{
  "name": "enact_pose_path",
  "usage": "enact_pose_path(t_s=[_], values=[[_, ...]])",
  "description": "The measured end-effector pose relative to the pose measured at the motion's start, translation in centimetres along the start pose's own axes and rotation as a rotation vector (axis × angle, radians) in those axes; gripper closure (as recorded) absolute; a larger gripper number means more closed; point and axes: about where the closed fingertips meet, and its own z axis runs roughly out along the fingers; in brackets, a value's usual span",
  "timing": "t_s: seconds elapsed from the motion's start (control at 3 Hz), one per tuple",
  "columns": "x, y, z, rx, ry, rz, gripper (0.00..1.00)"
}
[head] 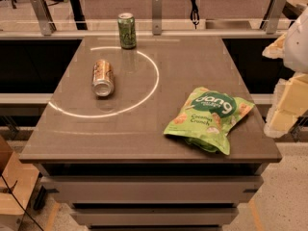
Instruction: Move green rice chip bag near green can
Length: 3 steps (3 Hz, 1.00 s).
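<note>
**Green rice chip bag** (pixel 210 117). Lay flat, logo side up, on the front-right part of the tabletop (pixel 144 138), lower edge just short of the front rim. Long axis ran on a diagonal, from near-left to far-right. Touched no other item and was not held.

**Gripper** (pixel 288 102). Showed as cream-coloured parts at the right border of the view, out past the tabletop's right edge and about level with the bag's far end. Stood apart from the bag, with no contact. It was fully open. From there, the bag lay toward the view's left and a little nearer the camera, with its far-right corner closest. Judged the deciding relation: a reach inward over the right edge would probably meet that corner first, roughly along the bag's long axis.

**Green can** (pixel 127 30). Stood upright at the back of the tabletop, left of centre, well apart from the bag and diagonally across from it.

**Copper-brown can** (pixel 103 77). Lay on its side in front of the green can, silver end toward the camera. Judged left of the straight path from bag to green can.

**White ring** (pixel 157 76). Traced a curve on the tabletop around the copper-brown can.
</note>
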Motion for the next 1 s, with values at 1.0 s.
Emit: enact_pose_path(t_s=[1.0], values=[[-0.9,-0.8,1.9,0.004,-0.114,0.025,0.00]])
